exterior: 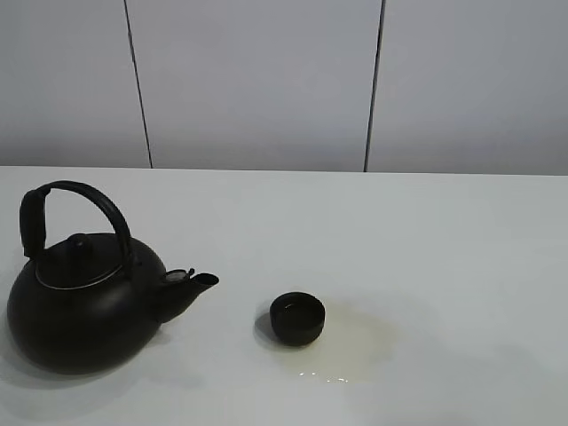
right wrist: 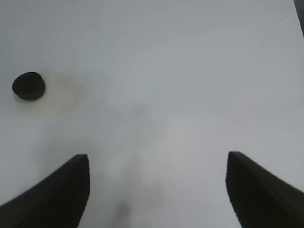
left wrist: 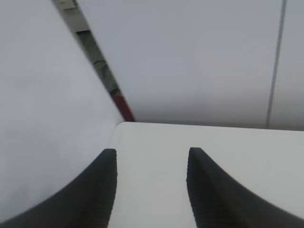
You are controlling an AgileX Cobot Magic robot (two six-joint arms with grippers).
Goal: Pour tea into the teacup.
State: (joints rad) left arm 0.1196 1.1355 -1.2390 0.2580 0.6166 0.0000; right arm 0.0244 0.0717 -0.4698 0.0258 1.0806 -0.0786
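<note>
Neither arm shows from the high camera; only the wrist views catch them. The left end effector [left wrist: 151,190] has its two dark fingers spread apart with nothing between them, bare white counter [left wrist: 199,137] ahead of it and a grey wall beyond. The right end effector [right wrist: 156,190] is parted wider still, also empty. The teacup [right wrist: 28,86] sits well ahead of it and off to one side, far from its fingers. A pale yellowish puddle of tea [exterior: 359,346] lies on the counter touching the teacup. The kettle [exterior: 84,306] stands apart from the teacup, upright, spout toward it.
</note>
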